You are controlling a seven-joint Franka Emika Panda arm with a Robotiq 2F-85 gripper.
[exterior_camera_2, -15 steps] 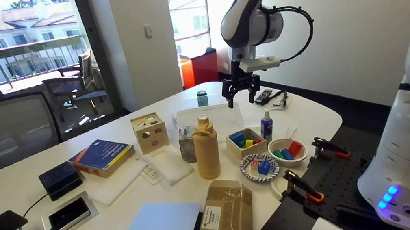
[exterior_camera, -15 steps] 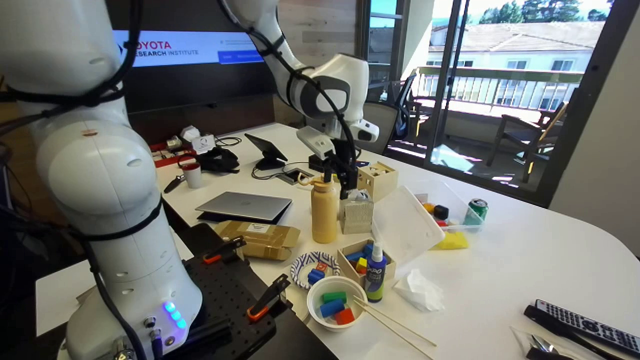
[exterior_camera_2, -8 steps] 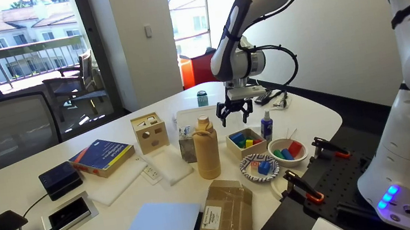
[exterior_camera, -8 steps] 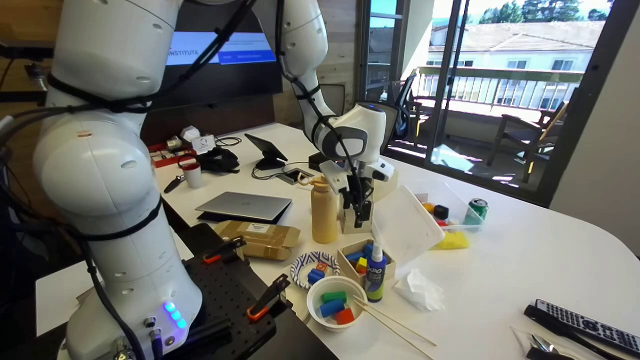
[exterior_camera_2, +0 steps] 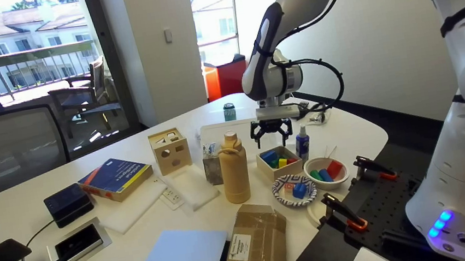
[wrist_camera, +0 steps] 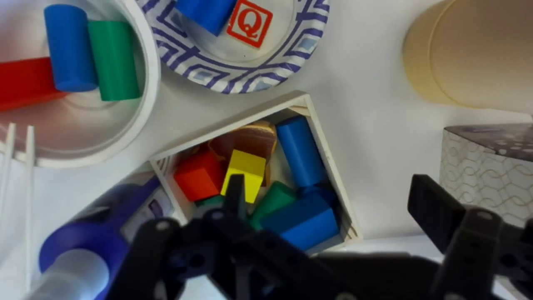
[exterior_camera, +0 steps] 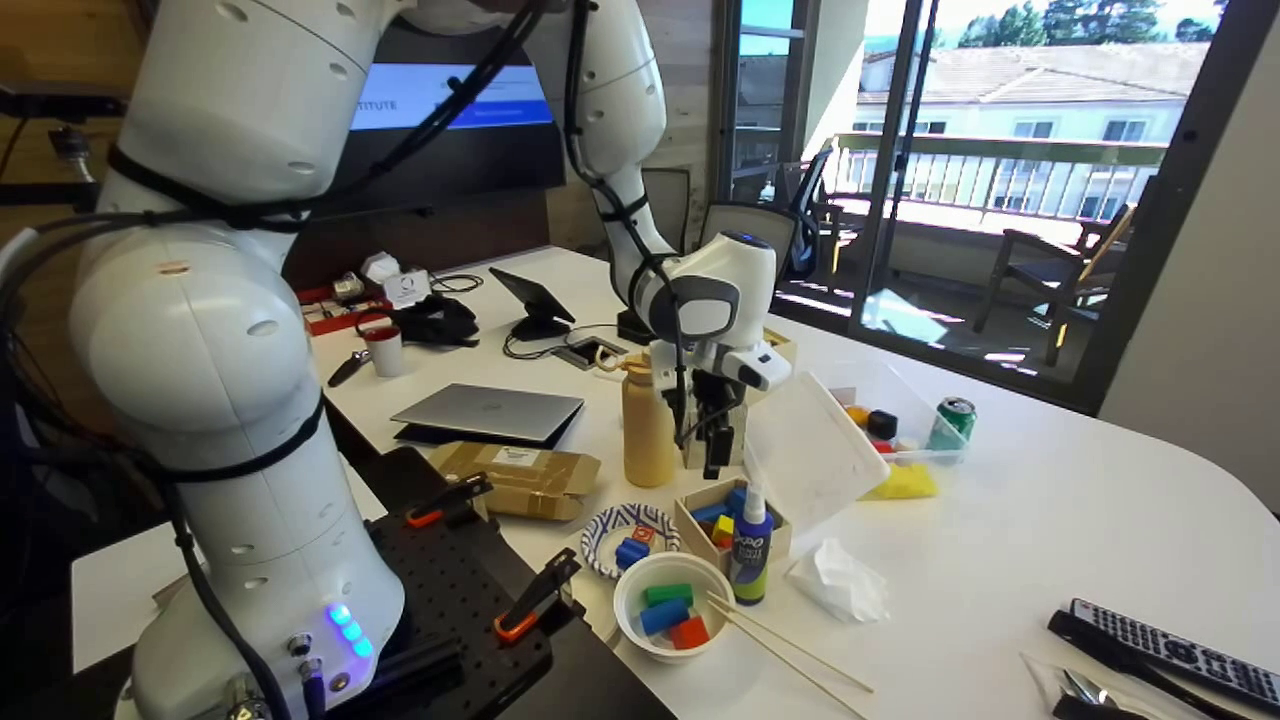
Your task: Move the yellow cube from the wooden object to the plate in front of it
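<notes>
The small yellow cube [wrist_camera: 247, 164] lies among coloured blocks in the pale wooden open box [wrist_camera: 330, 156]. The cube [exterior_camera_2: 283, 162] and box [exterior_camera_2: 287, 170] show in both exterior views. The plate [wrist_camera: 250, 75] with a blue-patterned rim stands beside the box and holds a blue block and a letter tile; it also shows in an exterior view [exterior_camera_2: 283, 198]. My gripper [wrist_camera: 329, 179] is open and empty. In an exterior view the gripper [exterior_camera_2: 271, 144] hangs above the box's far side. In the wrist view its left fingertip covers part of the cube; the right one lies outside the box.
A blue spray bottle [exterior_camera_2: 302, 143] stands against the box's side. A white bowl [exterior_camera_2: 330, 185] with blocks and chopsticks is beside the plate. A tan bottle [exterior_camera_2: 234, 172], a patterned box [wrist_camera: 479, 179] and a leaning clear plastic lid [exterior_camera: 810, 455] stand close by.
My gripper has come down and closer to the wooden box over the last second, mostly in the first half. It stays open. The cube, box and plate have not moved.
</notes>
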